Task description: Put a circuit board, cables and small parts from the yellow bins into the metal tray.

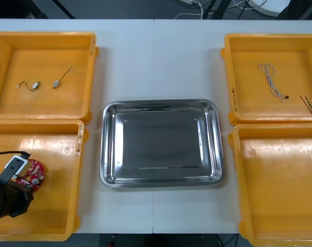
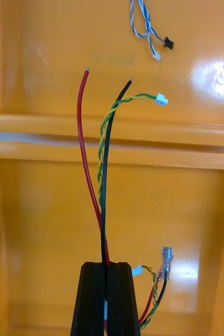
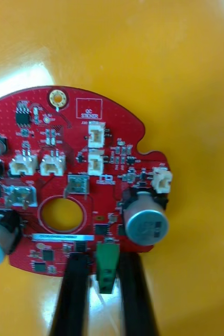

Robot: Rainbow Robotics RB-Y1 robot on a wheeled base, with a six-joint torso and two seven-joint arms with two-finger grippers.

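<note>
Gripping circuit board (image 3: 75, 178) edge, left hand (image 3: 105, 261); right hand (image 2: 106, 266) pinching cables (image 2: 103, 184).

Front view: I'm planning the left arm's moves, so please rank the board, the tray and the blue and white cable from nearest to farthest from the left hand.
1. Board: gripped by the left hand, in the near left bin.
2. Tray: in the middle, to that hand's right.
3. Blue and white cable: in the far right bin.
</note>
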